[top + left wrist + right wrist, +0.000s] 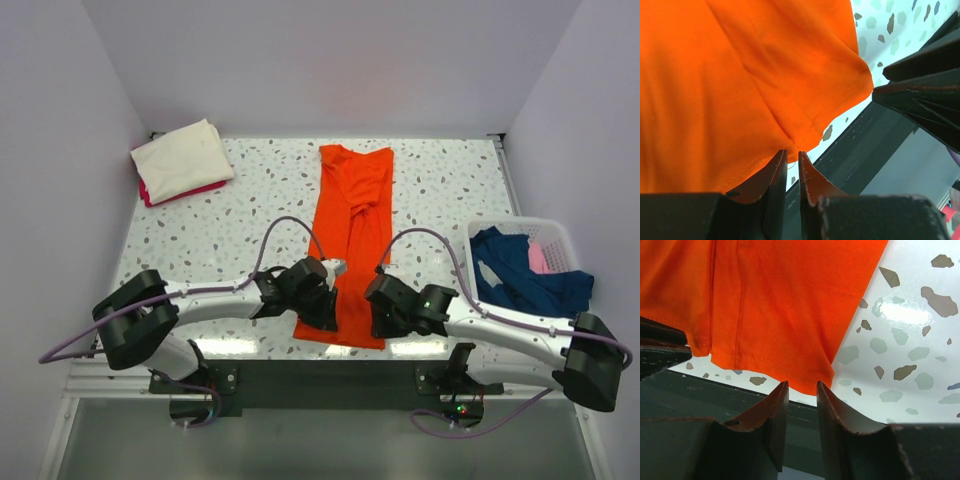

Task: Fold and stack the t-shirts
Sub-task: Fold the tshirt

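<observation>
A bright orange t-shirt [352, 230] lies folded lengthwise into a narrow strip down the middle of the speckled table. Its near hem sits close to the front edge. My left gripper [318, 305] is over the hem's middle. In the left wrist view the orange t-shirt [740, 75] ends just beyond my left gripper [792, 151], whose jaws stand slightly apart with nothing between them. My right gripper [385, 305] is at the hem's right corner. In the right wrist view my right gripper [802, 383] is open and empty, just short of the t-shirt's [780, 300] stitched hem.
A folded cream t-shirt [183, 158] lies on a magenta one [190, 192] at the back left. The white lattice basket [520, 222] at the right holds a navy t-shirt [520, 278] and a pale pink one [538, 257]. The dark front rail [320, 375] runs along the table's near edge.
</observation>
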### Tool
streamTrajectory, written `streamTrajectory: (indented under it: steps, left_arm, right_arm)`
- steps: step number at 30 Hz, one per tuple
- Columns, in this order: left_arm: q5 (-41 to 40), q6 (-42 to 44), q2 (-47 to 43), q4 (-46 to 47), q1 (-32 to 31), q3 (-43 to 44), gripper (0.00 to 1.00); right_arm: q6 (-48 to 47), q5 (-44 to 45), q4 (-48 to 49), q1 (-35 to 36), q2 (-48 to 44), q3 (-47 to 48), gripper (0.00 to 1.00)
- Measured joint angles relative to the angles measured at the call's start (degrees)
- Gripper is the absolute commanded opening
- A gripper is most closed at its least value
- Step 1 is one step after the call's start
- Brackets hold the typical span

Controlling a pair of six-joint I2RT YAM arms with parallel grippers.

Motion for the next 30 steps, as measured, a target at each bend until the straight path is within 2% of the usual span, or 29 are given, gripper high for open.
streamTrajectory:
  steps: [13, 19, 27, 30]
  left_arm:
    - [2.82, -0.48, 5.29, 3.93, -1.07, -1.88, 0.2]
    - [3.1, -0.48, 5.18, 4.59, -1.07, -2.19, 0.25]
    - [-0.37, -0.39, -1.7, -1.6, -0.76, -1.27, 0.38]
    - [-1.95, -0.46, -5.86, -4.68, 1.18, -1.09, 0.39]
  right_arm:
    - [0.46, -0.04, 1.42, -0.44, 1.62, -2.47, 0.36]
    - [0.5, -0.17, 1.46, -0.92, 1.55, -3.34, 0.45]
    - [1.03, -2.67, 1.7, -4.2, -3.8, -6.88, 0.47]
    - [1.25, -5.55, 2.82, -6.58, -5.44, -8.48, 0.47]
